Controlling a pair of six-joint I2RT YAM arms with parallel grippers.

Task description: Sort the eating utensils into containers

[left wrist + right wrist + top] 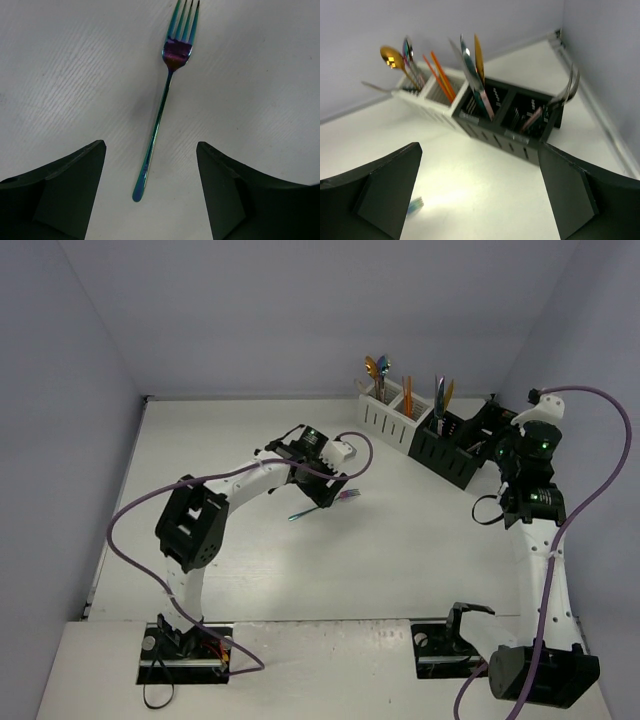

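Sorting looks nearly done: white caddy (pixel 385 420) and black caddy (pixel 445 452), upper right, hold the other utensils (pixel 378 370). One iridescent fork (pixel 162 100) lies loose on the tabletop (pixel 250 570), mid-frame. The left end effector (pixel 151 150) hovers over it, fingers (pixel 65 190) apart either side of the handle, no grip. The right end effector (pixel 480 150) is apart, empty, facing the caddies.

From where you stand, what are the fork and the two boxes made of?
The fork looks like polished metal with an iridescent coating: it is glossy, shifting from blue-green to purple. The white box and black box, dull and slotted, seem to be plastic, perhaps.
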